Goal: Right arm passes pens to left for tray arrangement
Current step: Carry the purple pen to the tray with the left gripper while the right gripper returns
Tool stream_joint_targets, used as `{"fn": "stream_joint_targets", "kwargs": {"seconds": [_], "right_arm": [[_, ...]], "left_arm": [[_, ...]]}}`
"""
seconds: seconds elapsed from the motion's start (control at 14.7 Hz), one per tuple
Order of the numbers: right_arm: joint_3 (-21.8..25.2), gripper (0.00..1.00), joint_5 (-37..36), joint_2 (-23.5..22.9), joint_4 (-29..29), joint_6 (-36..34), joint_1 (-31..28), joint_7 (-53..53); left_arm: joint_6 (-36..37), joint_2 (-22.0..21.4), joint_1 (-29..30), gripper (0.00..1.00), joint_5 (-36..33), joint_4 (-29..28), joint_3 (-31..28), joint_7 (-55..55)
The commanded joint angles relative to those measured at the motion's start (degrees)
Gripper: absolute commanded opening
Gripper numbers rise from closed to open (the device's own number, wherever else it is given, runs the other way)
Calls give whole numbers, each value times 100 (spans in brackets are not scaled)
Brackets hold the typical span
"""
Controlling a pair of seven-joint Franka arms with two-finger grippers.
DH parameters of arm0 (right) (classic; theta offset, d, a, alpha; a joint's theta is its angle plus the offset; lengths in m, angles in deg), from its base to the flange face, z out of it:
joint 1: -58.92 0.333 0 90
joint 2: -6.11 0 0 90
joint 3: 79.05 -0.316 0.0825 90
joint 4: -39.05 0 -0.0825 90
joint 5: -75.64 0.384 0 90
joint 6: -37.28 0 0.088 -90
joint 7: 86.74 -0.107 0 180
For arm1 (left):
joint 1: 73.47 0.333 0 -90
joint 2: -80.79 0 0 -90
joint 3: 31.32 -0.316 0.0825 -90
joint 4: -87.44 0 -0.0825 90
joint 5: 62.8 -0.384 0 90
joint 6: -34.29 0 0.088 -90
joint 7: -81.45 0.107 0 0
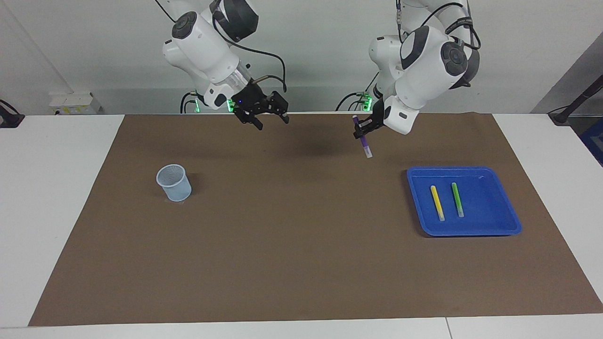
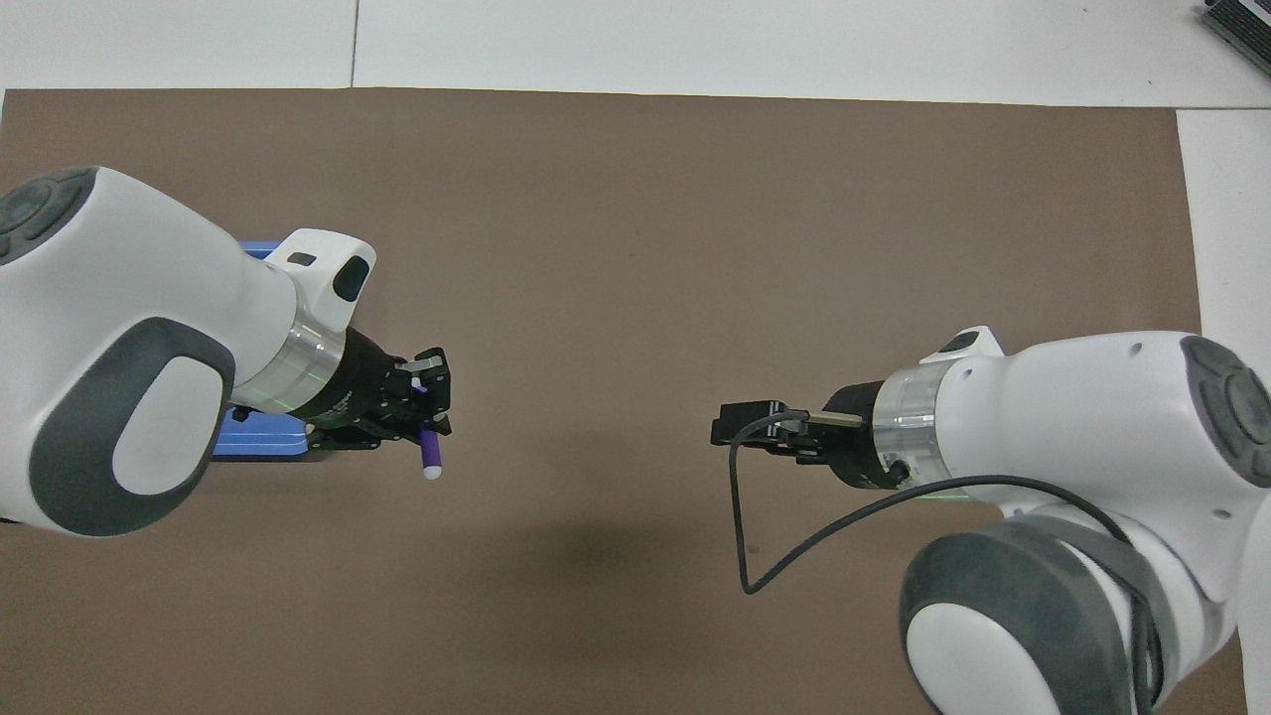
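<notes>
Although most of the arranging looks finished, one pen is seen not yet laid down. At the left of the facing view, a pale-blue mesh cup (image 1: 174,182) stands on the brown mat (image 1: 301,245) that covers the bench (image 1: 52,197), and no pen can be made out in it. In the upper left of centre the right gripper (image 1: 263,114) is seen raised above the mat's upper edge, its fingers (image 1: 254,121) spread wide and nothing between them; by that showing its share of the hand-over is judged done. Right of centre, near the top, the left gripper (image 1: 365,129) is seen raised above the mat, its fingers clamped on the purple pen (image 1: 362,137), which hangs steeply with its whitish tip downward, above bare mat and up and to the left of the tray in the frame. In the overhead view the same pen (image 2: 429,454) is seen jutting from that gripper (image 2: 422,422) at the left of the frame, just beside the visible corner of the tray (image 2: 256,445). At the right of the facing view the blue tray (image 1: 499,229) lies on the mat, and in it the yellow pen (image 1: 437,202) and the green pen (image 1: 457,199) are laid side by side, apart and nearly parallel. Two of three pens are thus judged placed; what is left is for the purple one to be carried over the tray and set beside them.
</notes>
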Motion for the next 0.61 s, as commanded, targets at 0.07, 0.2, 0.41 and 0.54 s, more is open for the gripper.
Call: {"fn": "stream_joint_targets", "kwargs": {"seconds": [0.07,0.2,0.41,0.54], "right_arm": [[-25,100,-1148,68,-252,-1021,-510,745],[-7,100,-1545,111,-261,-1381,-686,1080],[2,100,-1976,129,-366,-1795,-1002,1414],[2,100,-2345,138,-349,-1814,-1099,1669]], "left_arm": [[382,-127,497,0,-998,-5,24,1657],[329,-135,787,0,-1359,-49,24,2300],[259,-127,1358,0,-1790,-49,32,3048],[118,-74,1604,0,-1966,-58,32,3383]]}}
